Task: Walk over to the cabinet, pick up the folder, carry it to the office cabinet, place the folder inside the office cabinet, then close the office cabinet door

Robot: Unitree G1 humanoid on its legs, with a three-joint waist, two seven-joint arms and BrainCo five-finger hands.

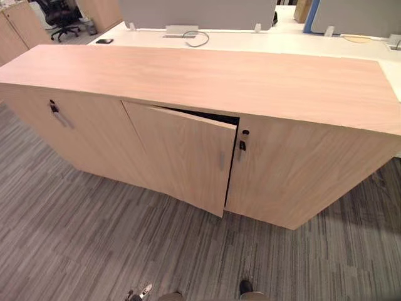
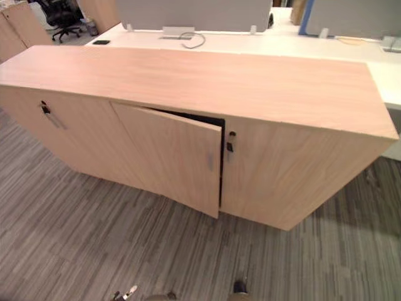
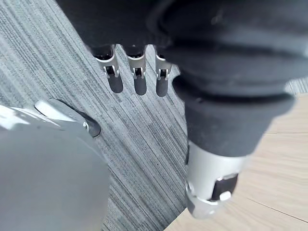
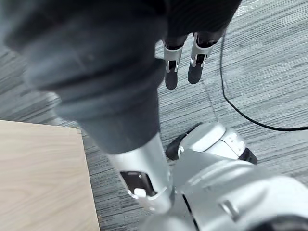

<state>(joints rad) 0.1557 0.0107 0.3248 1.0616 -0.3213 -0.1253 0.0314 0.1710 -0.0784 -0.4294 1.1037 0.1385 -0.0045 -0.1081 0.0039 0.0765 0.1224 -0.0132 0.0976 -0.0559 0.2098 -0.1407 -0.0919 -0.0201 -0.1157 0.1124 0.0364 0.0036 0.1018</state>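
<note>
Grey striped carpet [image 1: 75,238] runs under a long, low wooden cabinet [image 1: 207,78] that stands in front of me. Its middle door [image 1: 182,157] hangs ajar, swung out at the handle edge, with a dark gap behind it. I cannot tell whether the folder lies in there. A key [image 1: 242,145] sits in the lock of the door to the right, another key [image 1: 54,107] in the far left door. Behind the cabinet is a white desk [image 1: 282,42] with grey screens [image 1: 197,12]. My left hand [image 3: 139,82] hangs over the carpet, fingers straight and loose, holding nothing. My right hand [image 4: 172,72] hangs the same way, relaxed and empty.
</note>
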